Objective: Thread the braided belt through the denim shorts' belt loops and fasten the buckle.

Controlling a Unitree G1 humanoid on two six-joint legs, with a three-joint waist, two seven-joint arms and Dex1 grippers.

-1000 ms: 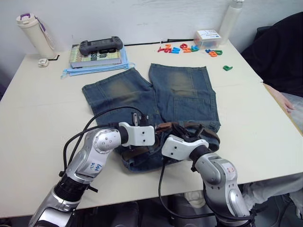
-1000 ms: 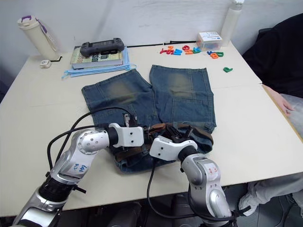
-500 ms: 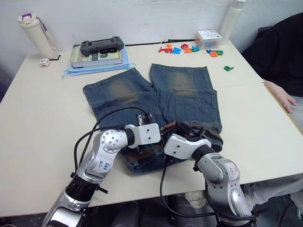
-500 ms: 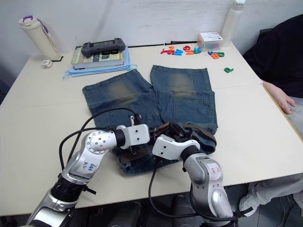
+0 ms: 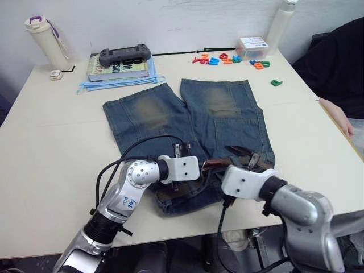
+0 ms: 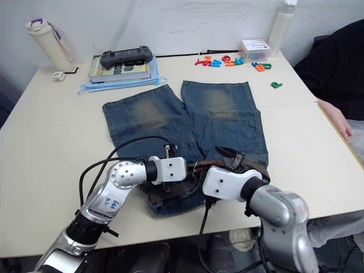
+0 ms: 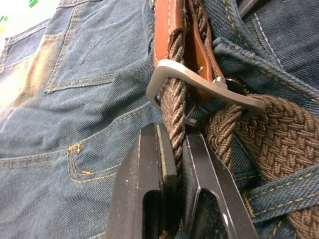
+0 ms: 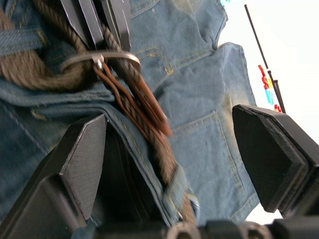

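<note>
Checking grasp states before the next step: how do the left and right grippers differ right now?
The left gripper is shut on the braided belt just below the buckle; the right gripper is open, fingers wide apart, holding nothing. The left sits over the shorts' waistband middle; the right is nearer the table edge. Both hover at the denim shorts waistband.

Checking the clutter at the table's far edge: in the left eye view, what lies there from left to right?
Tumbler → small white object → game controller on a book → coloured letters → small box → white bottle.
</note>
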